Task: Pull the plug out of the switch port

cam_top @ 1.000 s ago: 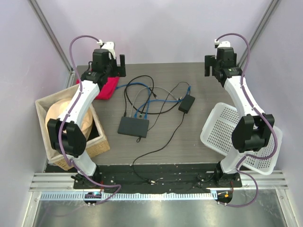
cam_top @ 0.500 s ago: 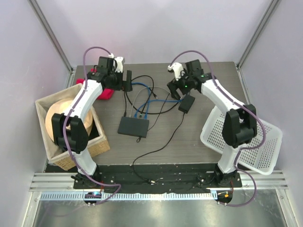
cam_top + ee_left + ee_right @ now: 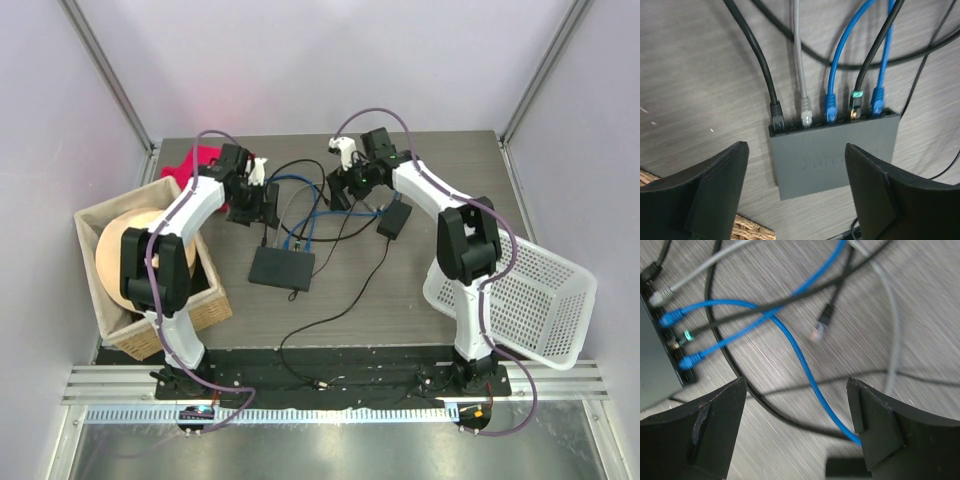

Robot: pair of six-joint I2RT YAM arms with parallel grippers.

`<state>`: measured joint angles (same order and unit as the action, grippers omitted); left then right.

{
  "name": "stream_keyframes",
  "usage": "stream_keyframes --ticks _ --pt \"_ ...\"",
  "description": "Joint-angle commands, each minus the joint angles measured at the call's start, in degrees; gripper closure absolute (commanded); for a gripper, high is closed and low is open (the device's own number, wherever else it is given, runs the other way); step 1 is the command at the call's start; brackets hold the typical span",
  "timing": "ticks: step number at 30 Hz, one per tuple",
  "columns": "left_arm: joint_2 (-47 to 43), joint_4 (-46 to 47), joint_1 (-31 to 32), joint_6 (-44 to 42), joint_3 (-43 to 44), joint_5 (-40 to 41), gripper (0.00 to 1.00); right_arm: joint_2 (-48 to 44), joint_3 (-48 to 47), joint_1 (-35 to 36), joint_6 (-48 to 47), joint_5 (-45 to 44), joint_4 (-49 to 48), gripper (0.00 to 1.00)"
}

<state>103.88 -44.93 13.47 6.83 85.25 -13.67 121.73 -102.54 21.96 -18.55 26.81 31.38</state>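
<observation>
The switch (image 3: 282,268) is a flat black box mid-table, with its sockets on the far edge. In the left wrist view the switch (image 3: 835,155) holds several plugs: black (image 3: 776,116), grey (image 3: 806,112), blue (image 3: 831,107), black with a green light (image 3: 856,102) and blue (image 3: 877,100). My left gripper (image 3: 257,206) is open and empty, above and just behind the switch; it also shows in its own view (image 3: 796,147). My right gripper (image 3: 338,192) is open and empty over the cables (image 3: 796,385), with a blue cable (image 3: 800,365) running below the fingers. The switch's socket edge (image 3: 655,375) is at the left of that view.
Two loose plug ends, black (image 3: 826,315) and grey (image 3: 816,332), lie on the table. A small black power brick (image 3: 395,220) sits right of the cables. A wicker basket (image 3: 100,215) stands at the left, a white plastic basket (image 3: 530,290) at the right and a red cloth (image 3: 205,158) at the back left.
Both arms have swung in from the back corners toward the middle. The left gripper left the red cloth and now hangs behind the switch. The right gripper now hangs over the cable tangle.
</observation>
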Motion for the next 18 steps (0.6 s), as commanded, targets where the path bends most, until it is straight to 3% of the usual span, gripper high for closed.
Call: stream_keyframes --ticks 1,6,9,10,13,15,18 --pt "-1.6 -1.8 1.2 -2.4 -2.5 -1.6 0.21 1.8 -3.3 0.7 3.9 1.7 -1.8 0.12" --pt "-6.4 -3.6 3.7 -16.8 -7.6 -9.5 0.29 -2.3 -0.9 0.8 1.4 1.2 -1.6 0.14" --pt "-7.2 -7.6 3.6 -25.7 -7.8 -10.5 0.48 -3.8 2.0 0.6 -1.0 -0.6 0.1 0.17" --pt "-6.6 -10.4 3.6 -29.1 -6.7 -12.2 0.66 -4.1 2.6 0.7 -1.5 -0.3 1.0 0.19" --pt "-1.8 -23.4 3.8 -39.1 -1.1 -13.1 0.93 -4.5 3.8 0.9 -1.3 2.9 1.9 0.26" --pt "0.0 -29.0 4.4 -43.8 -0.2 -11.9 0.98 -3.9 3.6 1.8 -1.4 3.9 2.2 0.30" --pt "-1.9 -27.5 5.0 -45.4 -4.8 -8.5 1.00 -2.6 3.3 3.4 -1.6 4.7 2.6 0.34"
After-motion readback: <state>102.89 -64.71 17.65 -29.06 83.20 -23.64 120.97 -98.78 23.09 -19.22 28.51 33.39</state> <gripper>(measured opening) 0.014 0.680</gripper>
